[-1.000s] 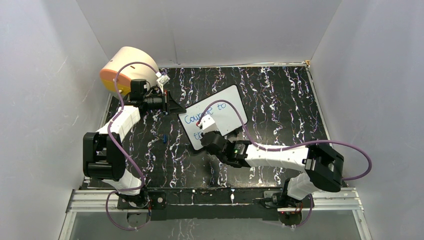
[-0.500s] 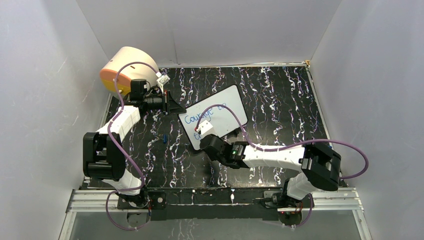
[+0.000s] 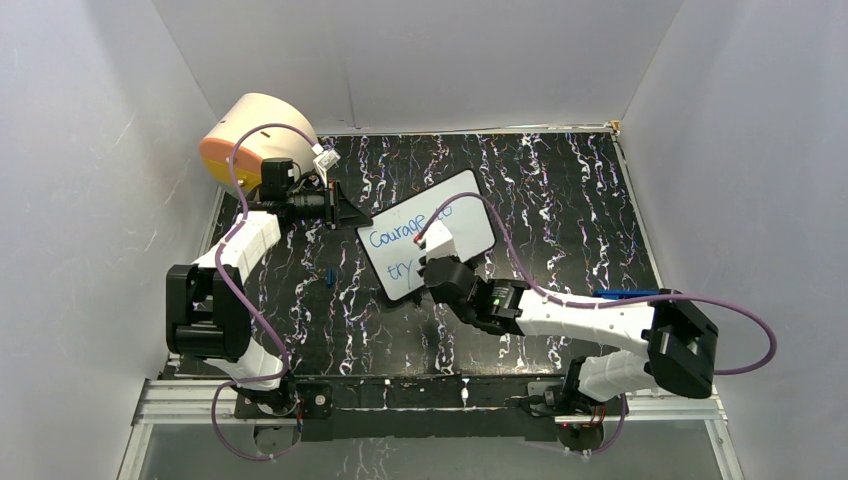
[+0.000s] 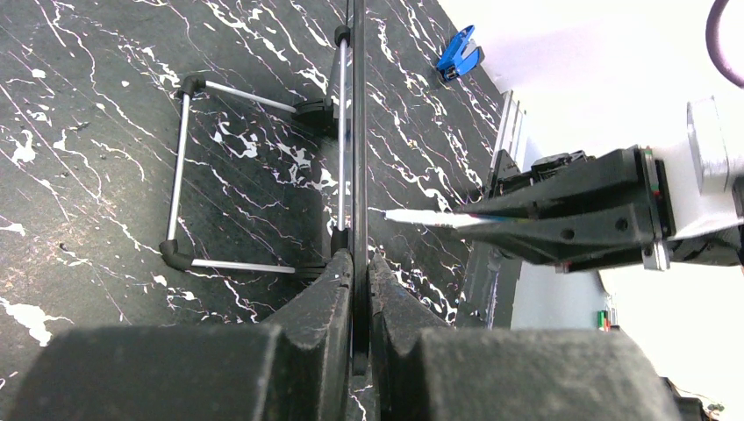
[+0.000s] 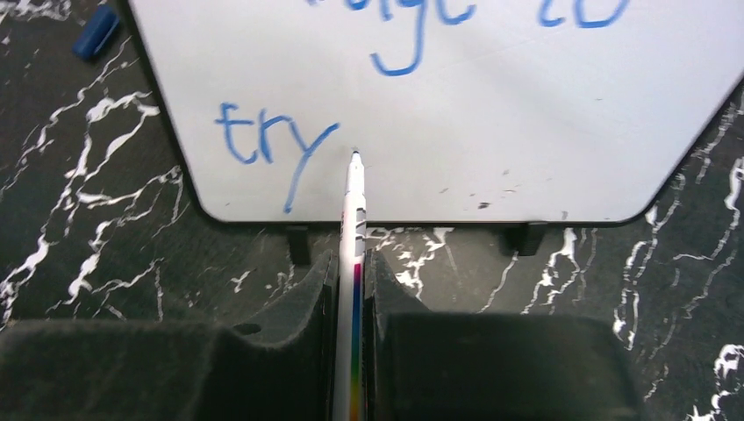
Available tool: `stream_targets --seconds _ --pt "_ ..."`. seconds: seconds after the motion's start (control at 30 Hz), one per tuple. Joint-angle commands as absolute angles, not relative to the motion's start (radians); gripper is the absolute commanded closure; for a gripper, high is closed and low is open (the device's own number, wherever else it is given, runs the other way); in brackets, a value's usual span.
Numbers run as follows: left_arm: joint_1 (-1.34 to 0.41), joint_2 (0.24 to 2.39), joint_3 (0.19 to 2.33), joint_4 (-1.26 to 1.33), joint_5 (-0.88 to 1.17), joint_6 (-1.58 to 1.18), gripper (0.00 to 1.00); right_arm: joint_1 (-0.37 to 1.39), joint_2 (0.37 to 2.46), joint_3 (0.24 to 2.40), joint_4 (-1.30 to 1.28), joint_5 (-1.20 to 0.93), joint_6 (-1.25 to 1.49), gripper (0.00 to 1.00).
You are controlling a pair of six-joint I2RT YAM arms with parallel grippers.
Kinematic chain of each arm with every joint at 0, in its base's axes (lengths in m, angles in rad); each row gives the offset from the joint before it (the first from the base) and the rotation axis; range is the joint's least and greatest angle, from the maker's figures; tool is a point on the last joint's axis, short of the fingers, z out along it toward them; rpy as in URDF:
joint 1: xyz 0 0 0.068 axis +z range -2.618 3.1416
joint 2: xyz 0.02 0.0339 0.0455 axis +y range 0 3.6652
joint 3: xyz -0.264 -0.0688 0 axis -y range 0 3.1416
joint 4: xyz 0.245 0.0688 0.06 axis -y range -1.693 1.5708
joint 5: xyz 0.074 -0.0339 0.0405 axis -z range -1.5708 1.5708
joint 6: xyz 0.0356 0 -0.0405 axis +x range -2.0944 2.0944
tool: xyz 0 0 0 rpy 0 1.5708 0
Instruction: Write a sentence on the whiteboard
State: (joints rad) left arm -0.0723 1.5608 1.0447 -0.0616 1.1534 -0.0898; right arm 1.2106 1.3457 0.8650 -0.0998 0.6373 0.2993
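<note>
The whiteboard (image 3: 472, 212) stands tilted on a wire stand (image 4: 182, 171) in the middle of the black marbled table. In blue it reads "Courage to" with "try" (image 5: 263, 145) below. My left gripper (image 3: 336, 208) is shut on the board's left edge; the left wrist view shows the board edge-on (image 4: 355, 132) between my left gripper (image 4: 355, 265). My right gripper (image 5: 353, 263) is shut on a white marker (image 5: 354, 219). The marker's tip is a little off the board face just right of "try". In the top view my right gripper (image 3: 440, 264) is at the board's lower edge.
A blue marker cap (image 3: 329, 277) lies on the table left of the board, also in the right wrist view (image 5: 95, 32). A cream-and-orange drum (image 3: 250, 135) stands at the back left corner. White walls close in three sides.
My right gripper has moved right along the board's lower line with the marker, and the word "try" now shows in full. The right arm's elbow swung right. The left arm held still.
</note>
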Motion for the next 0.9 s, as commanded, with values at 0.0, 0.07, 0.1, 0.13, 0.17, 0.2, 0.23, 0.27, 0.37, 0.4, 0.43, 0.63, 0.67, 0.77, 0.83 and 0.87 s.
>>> stream_targets --seconds 0.0,0.07,0.1,0.13,0.17,0.2,0.23,0.27,0.37,0.4,0.43,0.63,0.67,0.77,0.83,0.87 --pt "-0.081 1.590 1.042 -0.118 1.076 -0.063 1.00 1.175 1.293 0.815 -0.009 0.694 0.279 1.00" --pt "-0.081 1.589 1.042 -0.118 1.075 -0.061 1.00 1.168 1.290 0.805 0.028 0.689 0.272 1.00" --pt "-0.081 1.589 1.042 -0.118 1.075 -0.061 1.00 1.168 1.291 0.801 0.034 0.688 0.270 1.00" --pt "-0.081 1.589 1.044 -0.119 1.075 -0.061 1.00 1.168 1.294 0.797 0.039 0.690 0.268 1.00" --pt "-0.081 1.588 1.044 -0.119 1.075 -0.061 1.00 1.166 1.295 0.793 0.044 0.690 0.268 1.00" --pt "-0.081 1.588 1.044 -0.120 1.075 -0.061 1.00 1.163 1.296 0.790 0.050 0.687 0.267 1.00" --pt "-0.081 1.588 1.043 -0.120 1.075 -0.061 1.00 1.160 1.297 0.787 0.055 0.685 0.266 1.00" --pt "-0.081 1.587 1.044 -0.121 1.075 -0.061 1.00 1.159 1.297 0.786 0.060 0.683 0.265 1.00" --pt "-0.081 1.589 1.044 -0.123 1.074 -0.060 1.00 1.158 1.290 0.777 0.077 0.684 0.256 1.00" --pt "-0.081 1.592 1.045 -0.123 1.075 -0.060 1.00 1.159 1.286 0.773 0.091 0.686 0.251 1.00" --pt "-0.081 1.594 1.046 -0.124 1.077 -0.060 1.00 1.159 1.283 0.768 0.100 0.688 0.246 1.00" --pt "-0.081 1.597 1.049 -0.130 1.077 -0.058 1.00 1.155 1.283 0.754 0.112 0.687 0.234 1.00" --pt "-0.081 1.598 1.051 -0.131 1.077 -0.058 1.00 1.154 1.281 0.752 0.114 0.688 0.233 1.00" --pt "-0.082 1.606 1.051 -0.136 1.073 -0.056 1.00 1.152 1.275 0.746 0.123 0.686 0.229 1.00" --pt "-0.081 1.611 1.054 -0.136 1.076 -0.054 1.00 1.151 1.270 0.743 0.127 0.686 0.225 1.00" --pt "-0.081 1.614 1.055 -0.138 1.078 -0.054 1.00 1.151 1.268 0.741 0.128 0.688 0.224 1.00"
